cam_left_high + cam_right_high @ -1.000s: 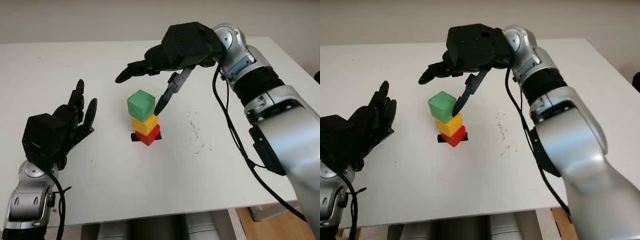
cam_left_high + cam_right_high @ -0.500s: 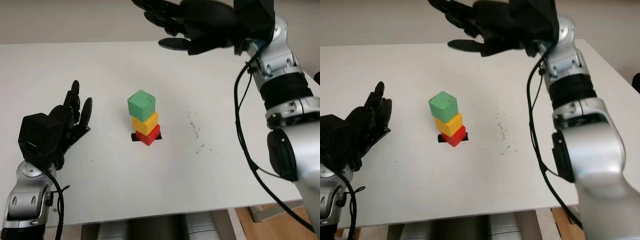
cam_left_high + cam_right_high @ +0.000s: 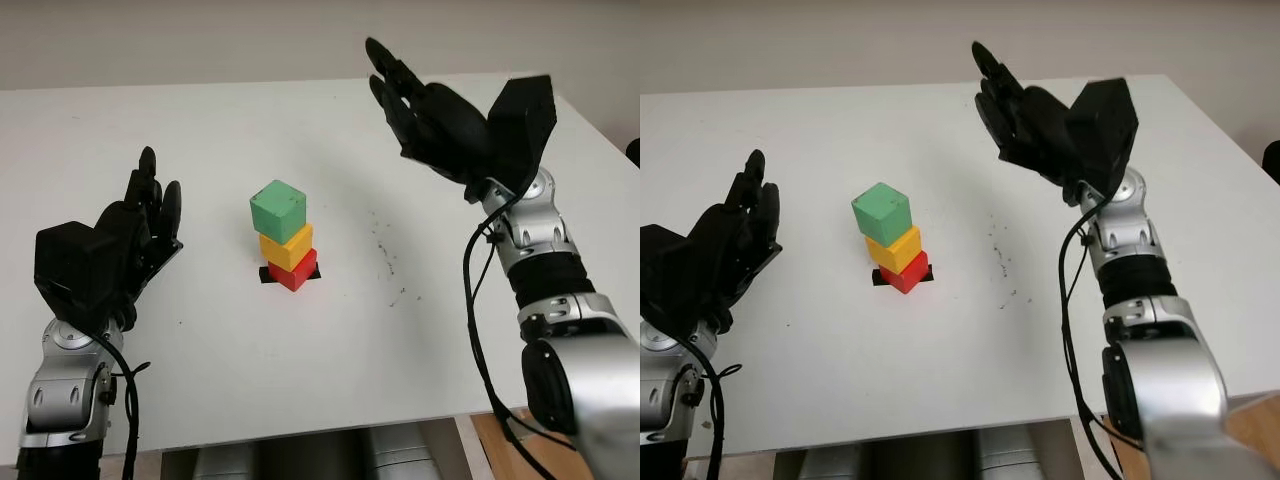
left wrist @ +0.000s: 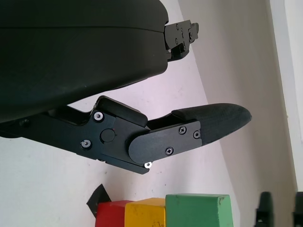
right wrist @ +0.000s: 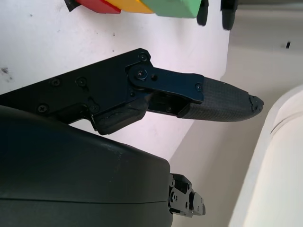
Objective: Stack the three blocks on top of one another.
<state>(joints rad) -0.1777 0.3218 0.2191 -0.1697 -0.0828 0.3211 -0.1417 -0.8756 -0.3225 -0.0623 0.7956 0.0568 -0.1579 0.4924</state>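
— Where are the blocks?
— Mid-tabletop [image 3: 330, 380]: green block [image 3: 278, 209] on yellow block [image 3: 288, 246] on red block [image 3: 294, 272], the green one turned slightly askew.
— And the hands?
— Left hand [image 3: 110, 255] beside the stack, right hand [image 3: 450, 130] raised well apart; both open, fingers holding nothing.
— Next?
— Stacking looks finished; just keep clear.

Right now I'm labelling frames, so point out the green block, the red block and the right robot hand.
green block [image 3: 277, 210], left eye view, its front face.
red block [image 3: 297, 273], left eye view, its front corner.
right robot hand [image 3: 440, 125], left eye view, its open palm.
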